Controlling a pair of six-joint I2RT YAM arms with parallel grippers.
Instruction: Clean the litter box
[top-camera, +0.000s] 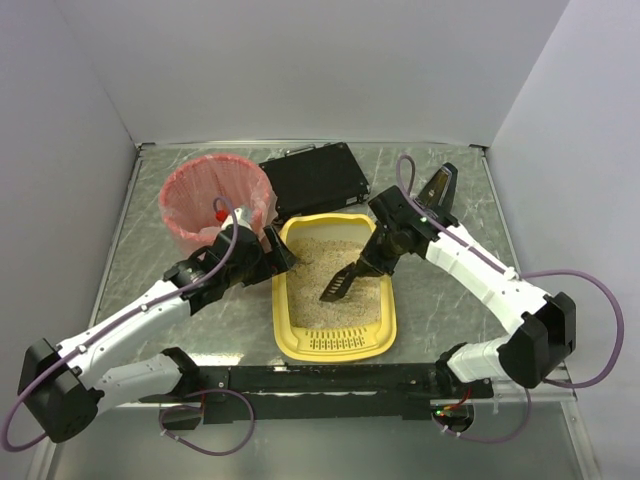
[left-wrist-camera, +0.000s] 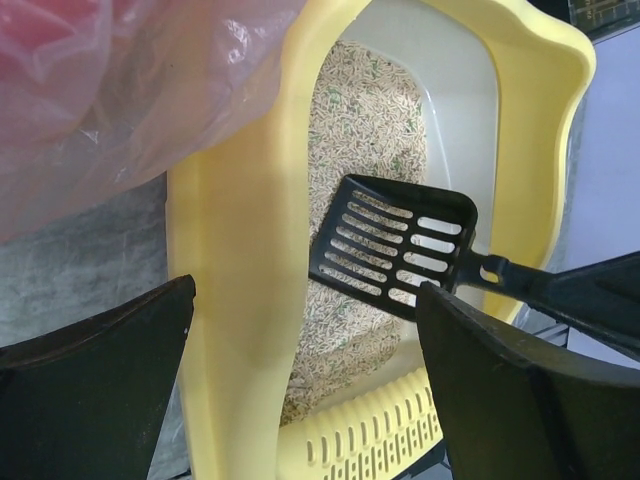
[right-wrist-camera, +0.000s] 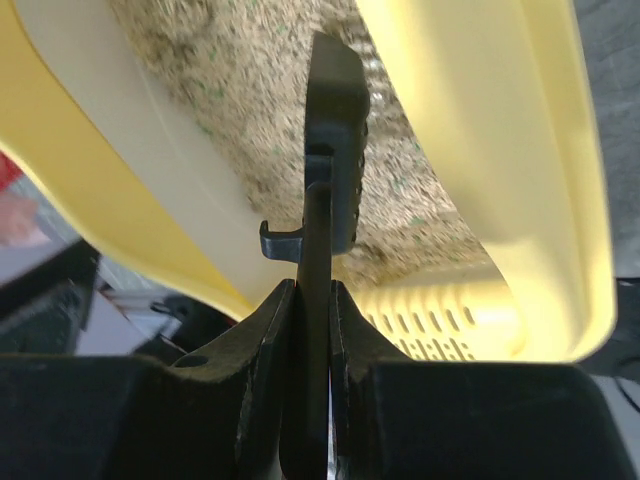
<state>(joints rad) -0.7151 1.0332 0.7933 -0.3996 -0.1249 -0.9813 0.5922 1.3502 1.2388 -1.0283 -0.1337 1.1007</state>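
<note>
The yellow litter box (top-camera: 335, 345) sits on the gray table (top-camera: 450, 180), in the middle and near the two robot arms. It has sandy beige litter (top-camera: 325, 265) inside with tiny green bits in it. At the near end there is a strip with little slots.

The right gripper (top-camera: 372, 262) reaches over the box from the right side. Its fingers (right-wrist-camera: 265, 330) are pressed tight on the thin handle of a black scoop (top-camera: 340, 285) - they pinch it from both sides. The scoop has long slots in its flat part. That part hangs low over the litter, pointing toward the near left of the box. I cannot tell if it touches the litter.

The left gripper (top-camera: 275, 258) is at the far left corner of the box, between the box and a round bin (top-camera: 215, 195) with a pink bag in it. Its fingers (left-wrist-camera: 120, 350) are spread wide apart and hold nothing. In the left wrist view the yellow rim (left-wrist-camera: 240, 300) runs between them - I cannot tell if they touch it.

A flat black case (top-camera: 315, 180) lies behind the box, just beside the bin.
</note>
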